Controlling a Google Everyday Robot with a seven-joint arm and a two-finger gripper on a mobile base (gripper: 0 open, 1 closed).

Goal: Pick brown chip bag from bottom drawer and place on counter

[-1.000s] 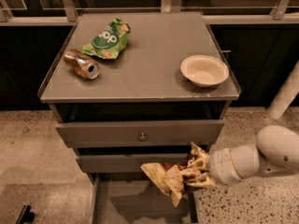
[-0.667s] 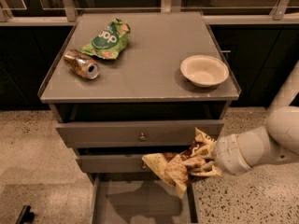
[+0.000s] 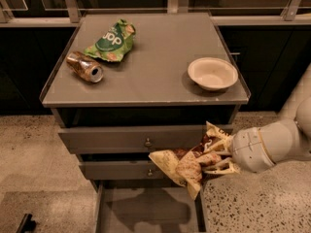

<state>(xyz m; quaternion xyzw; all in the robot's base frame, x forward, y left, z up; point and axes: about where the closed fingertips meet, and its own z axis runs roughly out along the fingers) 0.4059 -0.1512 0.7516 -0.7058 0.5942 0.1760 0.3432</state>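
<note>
The brown chip bag (image 3: pixel 187 163), dark brown with cream panels, hangs crumpled in front of the two knobbed drawers, at the right. My gripper (image 3: pixel 217 160) comes in from the right on a white arm and is shut on the bag's right end, holding it in the air above the open bottom drawer (image 3: pixel 146 211). The drawer is pulled out at the bottom of the view and its grey floor shows bare. The counter (image 3: pixel 155 57) is the grey cabinet top above, well higher than the bag.
On the counter lie a green chip bag (image 3: pixel 112 41) at the back left, a tipped brown can (image 3: pixel 84 67) at the left and a cream bowl (image 3: pixel 212 73) at the right. Speckled floor surrounds the cabinet. A dark object (image 3: pixel 25 223) sits at the bottom left.
The gripper has lifted the brown chip bag a little higher and slightly right, from just above the bottom drawer to level with the knobbed drawers.
</note>
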